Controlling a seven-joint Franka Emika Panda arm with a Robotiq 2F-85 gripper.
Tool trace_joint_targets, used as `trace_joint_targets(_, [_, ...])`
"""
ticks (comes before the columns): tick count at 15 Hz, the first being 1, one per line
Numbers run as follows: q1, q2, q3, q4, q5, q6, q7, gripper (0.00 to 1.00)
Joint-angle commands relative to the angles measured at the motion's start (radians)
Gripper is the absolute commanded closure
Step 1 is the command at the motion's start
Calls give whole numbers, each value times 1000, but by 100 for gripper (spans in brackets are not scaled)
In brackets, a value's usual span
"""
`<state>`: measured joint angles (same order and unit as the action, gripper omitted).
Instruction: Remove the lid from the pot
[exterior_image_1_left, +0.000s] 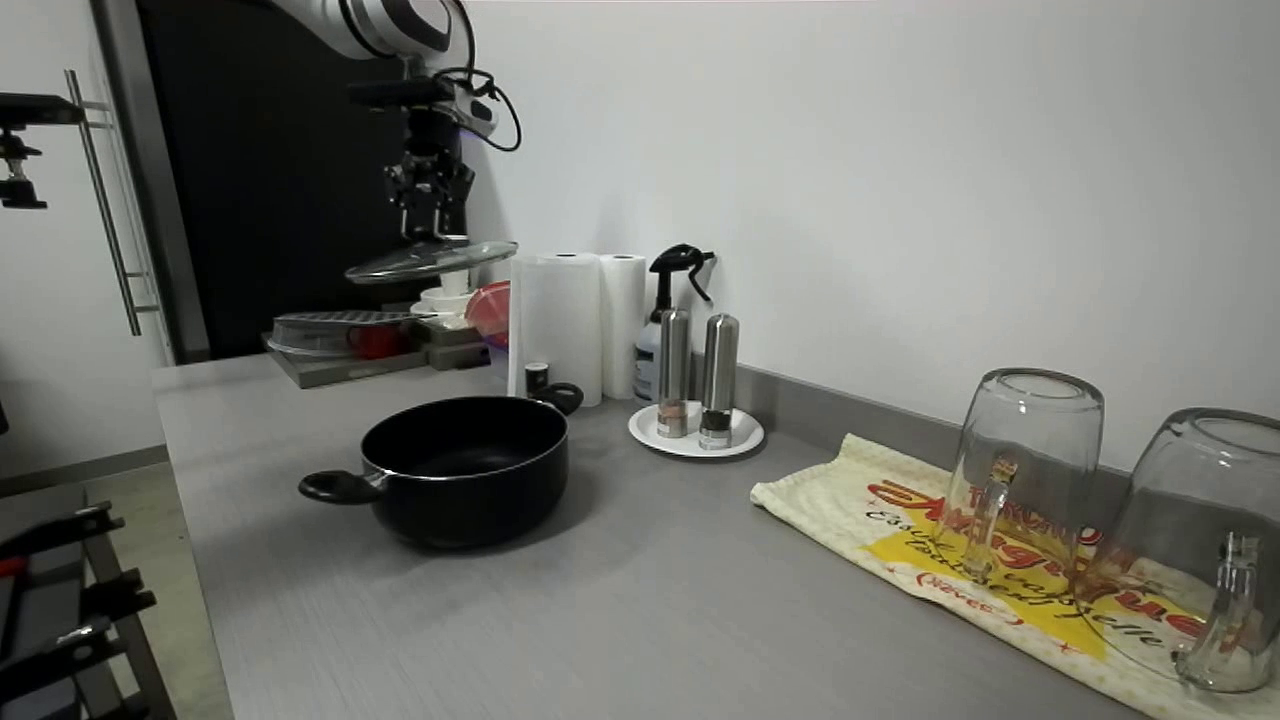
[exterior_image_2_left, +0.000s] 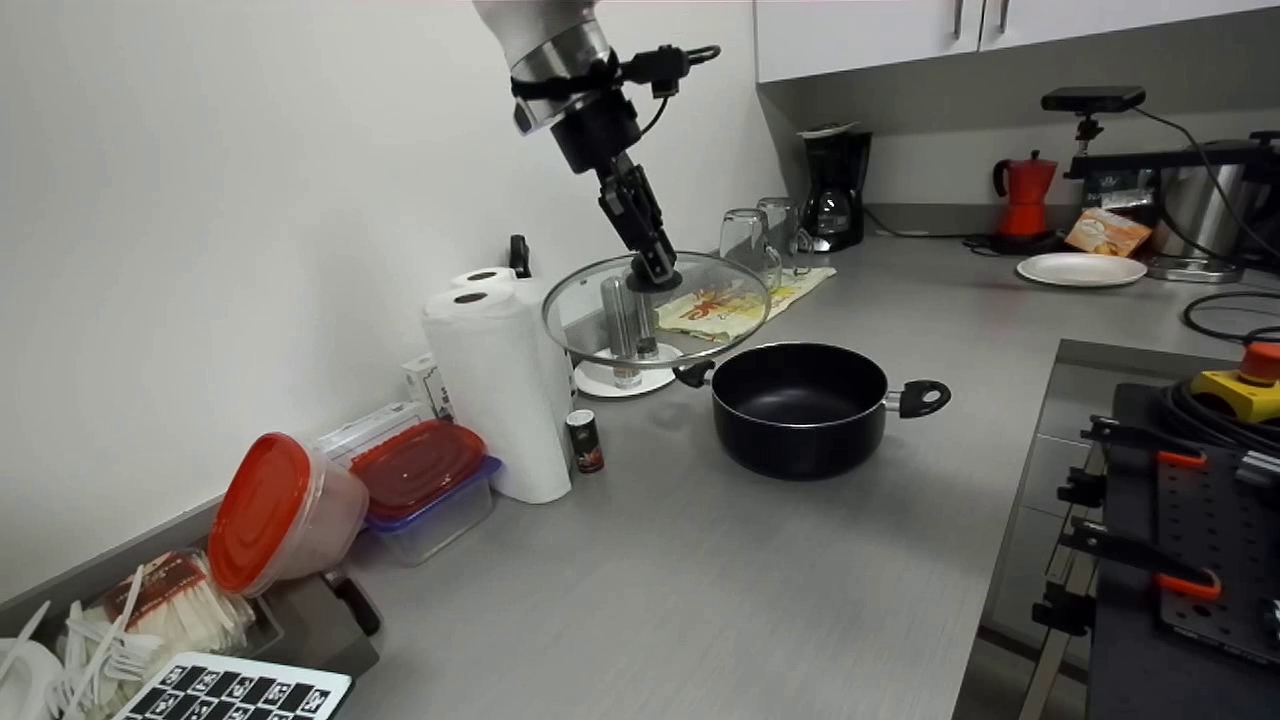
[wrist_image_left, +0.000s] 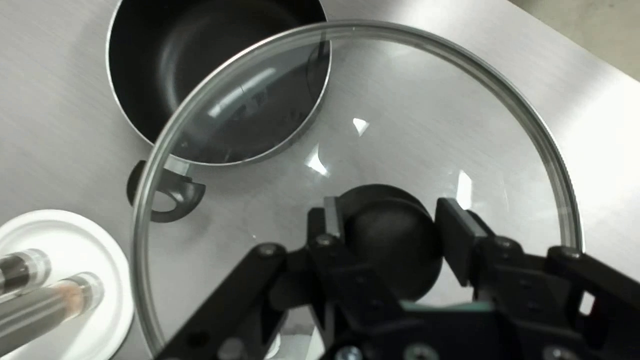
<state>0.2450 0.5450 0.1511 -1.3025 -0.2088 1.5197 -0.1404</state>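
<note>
Fingers (wrist_image_left: 452, 242) hold the lid (exterior_image_1_left: 430, 261) clear of pot (exterior_image_1_left: 470, 505) and mills (exterior_image_1_left: 718, 365).

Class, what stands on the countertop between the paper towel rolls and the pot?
A small white-topped dark shaker stands there, seen in both exterior views.

In an exterior view: set above the table (exterior_image_1_left: 620, 610), angled down along it, mugs (exterior_image_1_left: 1170, 540) nearest, pot (exterior_image_1_left: 475, 495) mid-range. In an exterior view: faces roughly back the opposite way, also angled down, checkered card (exterior_image_2_left: 245, 692) nearest, mugs far. Both exterior views share pot, lid (exterior_image_1_left: 425, 263), mugs, paper towels (exterior_image_1_left: 560, 325). Wrist view: very close, looks down past gripper (wrist_image_left: 390, 227) through lid, catches part of pot.
</note>
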Motion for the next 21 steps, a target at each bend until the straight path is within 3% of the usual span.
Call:
trace_joint_targets(1, [59, 151, 9, 156, -24, -91, -33, 76])
trace_joint_targets(6, [128, 314, 7, 220, -38, -155, -63, 76])
trace_joint_targets(9, [160, 382, 13, 249, -34, -136, -52, 76])
trace_joint_targets(14, [162, 438, 50, 329, 37, -80, -52, 76])
trace_joint_targets(21, [166, 538, 49, 414, 75, -10, -21, 76])
